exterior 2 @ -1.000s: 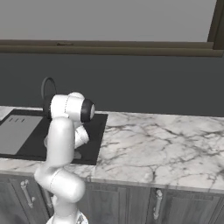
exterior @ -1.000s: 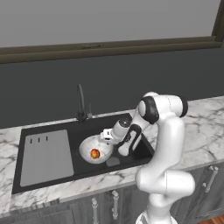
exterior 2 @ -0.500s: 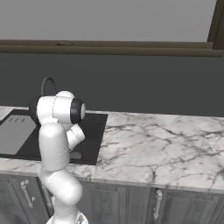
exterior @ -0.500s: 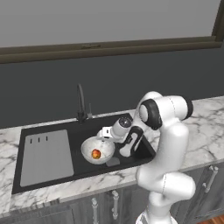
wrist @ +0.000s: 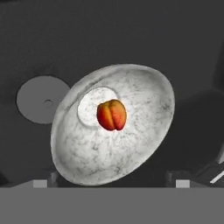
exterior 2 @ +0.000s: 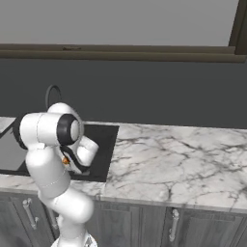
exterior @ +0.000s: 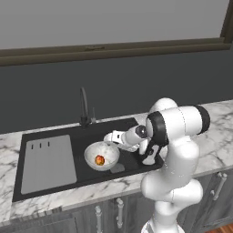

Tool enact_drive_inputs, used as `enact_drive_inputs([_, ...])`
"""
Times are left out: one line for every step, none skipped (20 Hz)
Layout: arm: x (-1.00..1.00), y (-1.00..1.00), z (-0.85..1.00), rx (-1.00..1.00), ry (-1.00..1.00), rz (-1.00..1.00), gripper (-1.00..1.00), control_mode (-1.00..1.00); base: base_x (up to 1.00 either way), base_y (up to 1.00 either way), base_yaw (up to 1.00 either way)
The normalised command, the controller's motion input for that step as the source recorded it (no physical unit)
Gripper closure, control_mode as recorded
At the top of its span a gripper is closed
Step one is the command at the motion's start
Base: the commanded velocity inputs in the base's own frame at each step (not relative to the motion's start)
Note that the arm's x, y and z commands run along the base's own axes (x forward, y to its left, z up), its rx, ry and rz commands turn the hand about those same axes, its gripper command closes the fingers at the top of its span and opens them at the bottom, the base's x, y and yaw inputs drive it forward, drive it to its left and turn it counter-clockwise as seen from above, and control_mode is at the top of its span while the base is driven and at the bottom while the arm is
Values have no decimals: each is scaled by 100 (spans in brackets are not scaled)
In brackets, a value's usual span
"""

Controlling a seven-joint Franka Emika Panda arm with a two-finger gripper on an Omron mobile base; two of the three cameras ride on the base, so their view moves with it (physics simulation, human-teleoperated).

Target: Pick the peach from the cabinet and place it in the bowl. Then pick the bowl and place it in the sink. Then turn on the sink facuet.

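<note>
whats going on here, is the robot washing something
Not washing yet. The bowl sits in the black sink with the peach inside it. The arm's gripper hangs by the bowl's rim with its jaws open, holding nothing. The faucet stands behind the basin, untouched, and no water shows.

There is one bowl (exterior: 102, 156) and inside it one peach (exterior: 99, 159); the hand view shows the same single bowl (wrist: 113, 124) and single peach (wrist: 112, 115). There is one black sink (exterior: 125, 134) with one round drain (wrist: 43, 99), one dark sink facuet (exterior: 84, 107), and one pale grey drainboard (exterior: 48, 163) that has three slots. I count one robot arm (exterior: 175, 150), and in the cupboards under the counter three handles can be seen in the left base view.
</note>
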Motion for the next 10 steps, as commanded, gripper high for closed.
enact_drive_inputs([0, 0, 100, 25, 20, -7, -100, -100, 0, 0, 0])
enact_drive_inputs([0, 0, 100, 23, 21, -8, -100, -100, 0, 0, 0])
enact_drive_inputs([0, 0, 100, 21, 21, -10, -100, -100, 0, 0, 0])
enact_drive_inputs([0, -4, 100, 23, 20, -12, -100, -100, 0, 0, 0])
enact_drive_inputs([9, 0, 100, 20, 20, -12, -100, -100, 0, 0, 0])
enact_drive_inputs([11, 0, 100, 12, 21, -13, -100, -100, 0, 0, 0])
enact_drive_inputs([18, 0, 100, 9, 23, -14, -100, -100, 0, 0, 0])
enact_drive_inputs([9, 0, 100, 5, 19, -13, -100, -100, 0, 0, 0])
enact_drive_inputs([0, 0, 100, 6, 16, -11, -100, -100, 0, 0, 0])
enact_drive_inputs([0, 0, 100, 4, 16, -10, -100, -100, 0, 0, 0])
